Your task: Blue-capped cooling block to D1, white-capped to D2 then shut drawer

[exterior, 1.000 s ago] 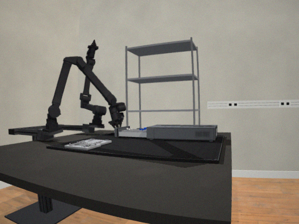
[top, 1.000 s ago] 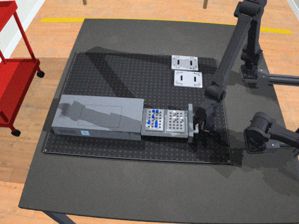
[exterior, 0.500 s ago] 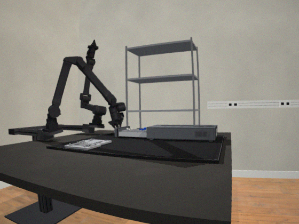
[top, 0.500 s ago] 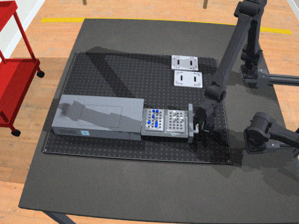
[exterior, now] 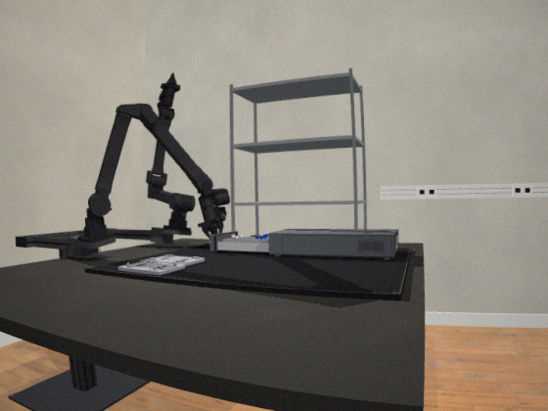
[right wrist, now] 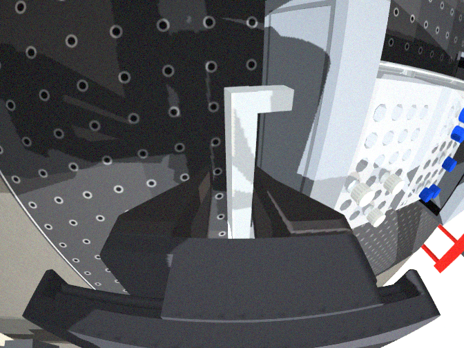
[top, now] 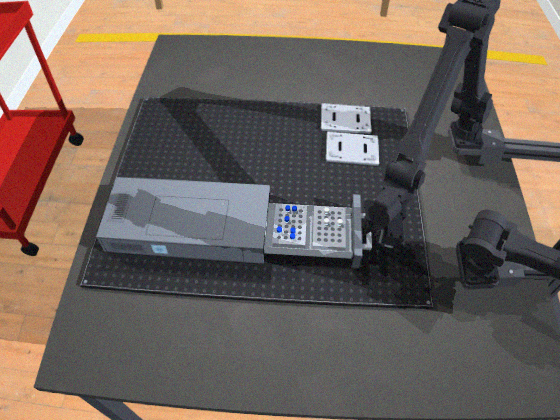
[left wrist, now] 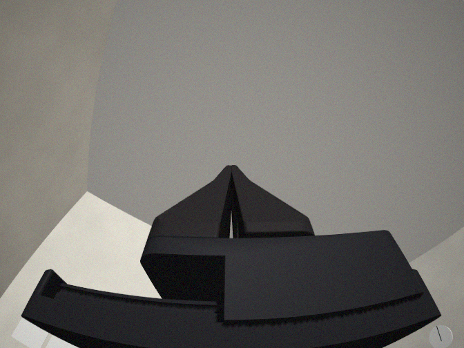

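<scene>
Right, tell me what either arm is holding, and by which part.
Nothing is held: the right jaws stand open around the white, angular metal-look drawer handle, a gap beside it; the left jaws are shut, empty.

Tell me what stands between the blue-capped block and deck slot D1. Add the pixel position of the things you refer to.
Only the drawer's side wall [top: 308,205], as far as I can see; the blue-capped block [top: 283,239] would likely need lifting over it to reach D1 [top: 352,148] [exterior: 182,259]. The right gripper [top: 376,240] [exterior: 213,234] [right wrist: 231,173] is off that line, around the handle [top: 368,242] [right wrist: 242,150].
</scene>
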`<state>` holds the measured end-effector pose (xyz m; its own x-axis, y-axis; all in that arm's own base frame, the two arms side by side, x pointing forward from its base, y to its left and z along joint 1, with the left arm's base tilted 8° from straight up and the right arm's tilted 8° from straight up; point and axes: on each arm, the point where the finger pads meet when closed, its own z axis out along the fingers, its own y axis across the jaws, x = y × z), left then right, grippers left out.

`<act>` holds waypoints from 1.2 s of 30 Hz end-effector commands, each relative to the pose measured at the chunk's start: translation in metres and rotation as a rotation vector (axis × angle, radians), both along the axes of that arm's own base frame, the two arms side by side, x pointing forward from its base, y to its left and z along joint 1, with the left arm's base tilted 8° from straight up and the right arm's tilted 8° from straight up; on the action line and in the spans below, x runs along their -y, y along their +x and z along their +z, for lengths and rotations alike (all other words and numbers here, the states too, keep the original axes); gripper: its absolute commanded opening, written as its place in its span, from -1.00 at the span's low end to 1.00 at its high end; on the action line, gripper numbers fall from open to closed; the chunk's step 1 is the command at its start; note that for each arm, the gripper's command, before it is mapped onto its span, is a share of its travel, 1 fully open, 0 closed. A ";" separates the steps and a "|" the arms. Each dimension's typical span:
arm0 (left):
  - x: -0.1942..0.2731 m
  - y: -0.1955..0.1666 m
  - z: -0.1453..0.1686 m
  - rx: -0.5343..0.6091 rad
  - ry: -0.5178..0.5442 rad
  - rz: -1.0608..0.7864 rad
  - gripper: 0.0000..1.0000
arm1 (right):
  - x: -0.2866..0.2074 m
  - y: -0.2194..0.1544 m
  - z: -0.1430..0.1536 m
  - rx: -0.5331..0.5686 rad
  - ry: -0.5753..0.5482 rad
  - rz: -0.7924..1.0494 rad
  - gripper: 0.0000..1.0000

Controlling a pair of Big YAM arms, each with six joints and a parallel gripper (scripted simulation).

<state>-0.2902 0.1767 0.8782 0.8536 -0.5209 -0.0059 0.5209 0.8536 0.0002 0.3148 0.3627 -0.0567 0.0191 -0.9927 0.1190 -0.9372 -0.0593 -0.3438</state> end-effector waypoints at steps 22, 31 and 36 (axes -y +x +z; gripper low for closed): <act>0.014 0.018 0.008 -0.029 0.019 0.008 -1.00 | -0.026 -0.002 0.033 0.024 0.063 0.009 -0.44; 0.014 0.018 0.008 -0.029 0.019 0.008 -1.00 | -0.033 0.002 0.051 0.026 0.063 0.009 -0.44; 0.014 0.018 0.008 -0.029 0.019 0.008 -1.00 | -0.030 0.005 0.055 0.027 0.063 -0.007 -0.44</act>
<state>-0.2902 0.1767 0.8782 0.8536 -0.5209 -0.0059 0.5209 0.8536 0.0002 0.3064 0.3658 -0.0362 0.0302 -0.9917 0.1253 -0.9414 -0.0703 -0.3299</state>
